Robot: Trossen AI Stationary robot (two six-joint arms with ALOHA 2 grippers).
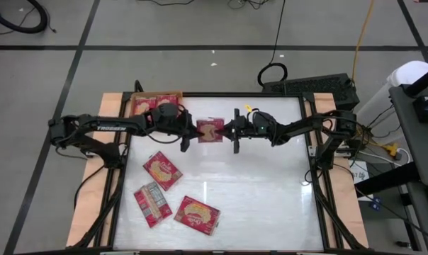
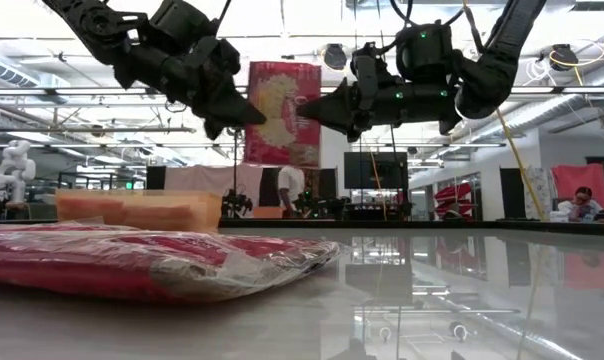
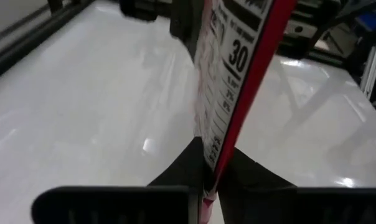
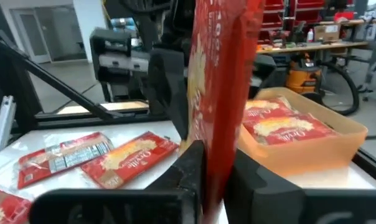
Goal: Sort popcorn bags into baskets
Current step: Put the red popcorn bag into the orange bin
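High view shows the orange basket at the far left corner of the table, already holding popcorn bags, their red tops visible inside it. Just to its right the left gripper reaches in from the left arm, its fingers clamped on the left edge of a single popcorn bag held up in the air above the white table. On the opposite edge of that same bag the right gripper is also closed, so the packet hangs pinched between both pincers, standing upright as the low view makes plain. Nearer the front, on the left half of the table, three more bags lie flat: one towards the middle, one label side up at the left, and one closest to the front edge.
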